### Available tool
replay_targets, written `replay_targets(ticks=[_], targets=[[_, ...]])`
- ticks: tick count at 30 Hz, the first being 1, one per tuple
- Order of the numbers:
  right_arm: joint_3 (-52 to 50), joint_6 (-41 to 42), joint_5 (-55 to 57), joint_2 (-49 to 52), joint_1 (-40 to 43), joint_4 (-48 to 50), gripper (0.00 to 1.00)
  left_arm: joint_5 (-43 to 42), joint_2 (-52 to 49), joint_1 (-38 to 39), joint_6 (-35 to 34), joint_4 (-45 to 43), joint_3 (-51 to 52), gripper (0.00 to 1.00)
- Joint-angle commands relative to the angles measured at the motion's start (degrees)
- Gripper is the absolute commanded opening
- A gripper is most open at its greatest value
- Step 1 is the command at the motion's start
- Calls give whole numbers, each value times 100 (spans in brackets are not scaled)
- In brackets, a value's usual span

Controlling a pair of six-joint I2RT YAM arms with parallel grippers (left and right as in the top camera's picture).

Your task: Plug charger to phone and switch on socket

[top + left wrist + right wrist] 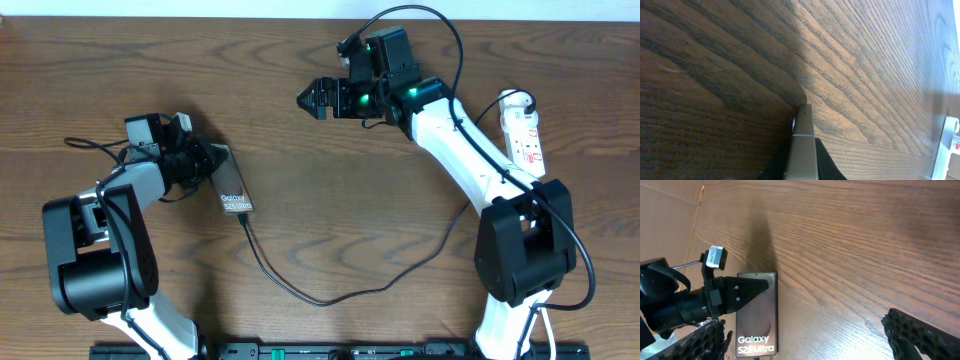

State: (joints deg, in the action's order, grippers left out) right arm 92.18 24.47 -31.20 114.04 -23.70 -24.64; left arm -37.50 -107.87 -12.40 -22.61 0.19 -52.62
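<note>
Looping across the near side of the wooden table [330, 190], the black charger cable [310, 298] runs up to the bottom end of the Galaxy S25 Ultra phone [234, 193]. Its tip appears seated there, though the joint is too small to confirm. The left gripper [212, 166] is clamped on the phone's upper part, with one finger lying over the glass in the right wrist view. Farther back, the right gripper [312, 98] hangs above bare wood, its fingers [920, 335] spread wide with nothing between them. Farthest, at the right edge beside the right arm, lies the white power strip [524, 128] with its red switch marks [531, 148], untouched. What remains, I judge, is the switch. The strip looks light and is unheld, so a sideways push could slide it rather than flip the rocker. The right arm, swinging over, could also catch the cable and tug the plug out of the phone.
</note>
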Motion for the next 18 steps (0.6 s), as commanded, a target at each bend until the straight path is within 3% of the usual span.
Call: replay_targets(ticks=[1,12,18], targets=[[39,-96,22,-15,-42,-11,99,442,-48,-4,118,59,81,7],[39,-96,22,-15,-42,-20,99,625,-48,-4,114,68,81,7],[39,-96,22,-15,-42,-26,99,625,-48,-4,114,72,81,14]])
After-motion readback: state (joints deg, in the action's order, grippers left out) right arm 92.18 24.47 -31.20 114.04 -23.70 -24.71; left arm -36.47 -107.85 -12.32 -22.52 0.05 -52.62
